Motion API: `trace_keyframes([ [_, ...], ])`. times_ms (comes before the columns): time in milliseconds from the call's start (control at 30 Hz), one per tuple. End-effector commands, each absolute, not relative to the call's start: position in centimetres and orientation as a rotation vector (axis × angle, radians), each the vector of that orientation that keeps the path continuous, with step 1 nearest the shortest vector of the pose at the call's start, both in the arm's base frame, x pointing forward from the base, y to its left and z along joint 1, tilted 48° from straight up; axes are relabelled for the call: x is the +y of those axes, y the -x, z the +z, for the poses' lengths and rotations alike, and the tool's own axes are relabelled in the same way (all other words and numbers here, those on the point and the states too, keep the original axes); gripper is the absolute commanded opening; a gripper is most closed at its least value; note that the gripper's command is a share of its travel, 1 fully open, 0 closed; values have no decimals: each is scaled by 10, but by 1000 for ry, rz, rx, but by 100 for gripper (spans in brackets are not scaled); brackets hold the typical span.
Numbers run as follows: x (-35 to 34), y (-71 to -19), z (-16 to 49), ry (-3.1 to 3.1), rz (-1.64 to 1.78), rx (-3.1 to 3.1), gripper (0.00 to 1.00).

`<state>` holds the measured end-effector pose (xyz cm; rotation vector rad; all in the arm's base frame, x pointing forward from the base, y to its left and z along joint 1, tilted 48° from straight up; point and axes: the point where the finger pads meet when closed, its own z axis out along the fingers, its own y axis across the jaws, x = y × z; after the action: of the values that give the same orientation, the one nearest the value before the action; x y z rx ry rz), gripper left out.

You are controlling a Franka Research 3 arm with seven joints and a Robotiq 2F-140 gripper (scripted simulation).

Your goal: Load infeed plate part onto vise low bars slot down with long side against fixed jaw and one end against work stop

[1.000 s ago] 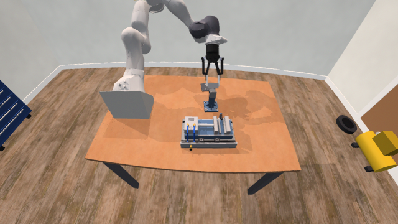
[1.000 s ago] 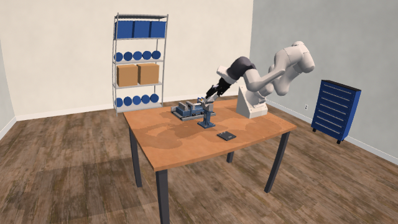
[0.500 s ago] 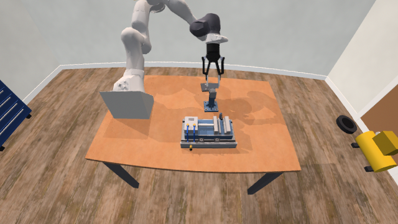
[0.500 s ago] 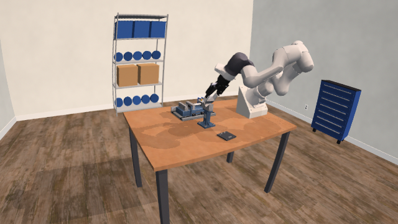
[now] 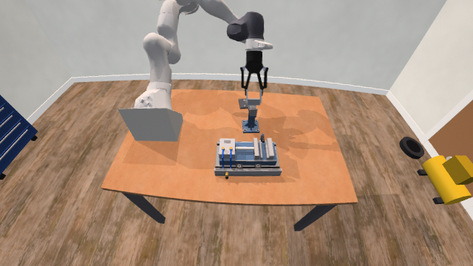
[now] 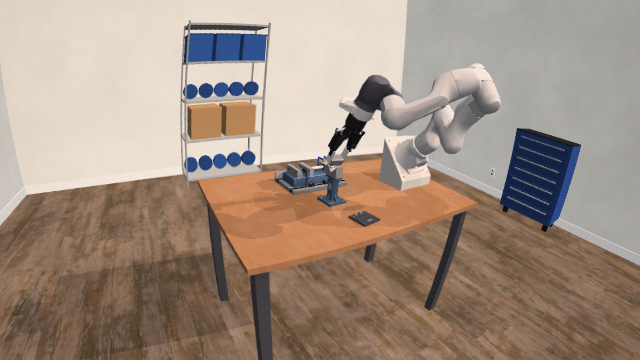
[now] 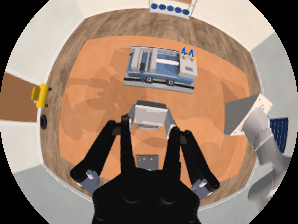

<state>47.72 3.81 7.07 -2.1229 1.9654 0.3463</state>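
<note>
Partway apart, the claw's (image 5: 253, 97) (image 6: 337, 157) (image 7: 151, 120) fingers grip the grey part (image 5: 253, 101) (image 6: 336, 161) (image 7: 151, 115) between their pale tips. The part is smooth, blocky and matt, held at the top of the V-block (image 5: 252, 111) (image 6: 334, 173); whether they touch, I cannot tell. The V-block has a grey head on a blue post with a square bolted foot. Nearby, the vise (image 5: 247, 162) (image 6: 295, 180) (image 7: 172, 75) pairs a blue body with grey jaws, standing open, without the part. The dark, flat infeed plate (image 5: 242, 103) (image 6: 364, 218) (image 7: 147, 161) lies on the orange-brown table (image 5: 196, 185) (image 6: 260, 240). The part's slot direction is hard to make out, and the wrist view cuts off the arm (image 5: 160, 66) (image 6: 425, 107) (image 7: 257, 131).

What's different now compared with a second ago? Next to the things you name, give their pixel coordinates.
The arm's wrist (image 5: 254, 44) (image 6: 356, 111) has risen, swinging the pincer (image 5: 253, 95) (image 6: 338, 157) (image 7: 150, 111) more upright. Nothing was visibly grabbed or released: the part (image 5: 253, 101) (image 6: 337, 161) (image 7: 150, 115) remains in its fingers. The vise (image 5: 247, 172) (image 6: 295, 178) (image 7: 157, 87), V-block (image 5: 251, 121) (image 6: 333, 191) and infeed plate (image 5: 242, 103) (image 6: 364, 218) (image 7: 147, 161) stayed put.
</note>
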Motion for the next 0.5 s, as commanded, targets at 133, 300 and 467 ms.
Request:
trace_keyframes([
  [133,38,-475,70,2125,459,1818,0],
  [300,36,-475,69,2081,528,1779,0],
  [467,35,-475,68,2047,579,1749,0],
])
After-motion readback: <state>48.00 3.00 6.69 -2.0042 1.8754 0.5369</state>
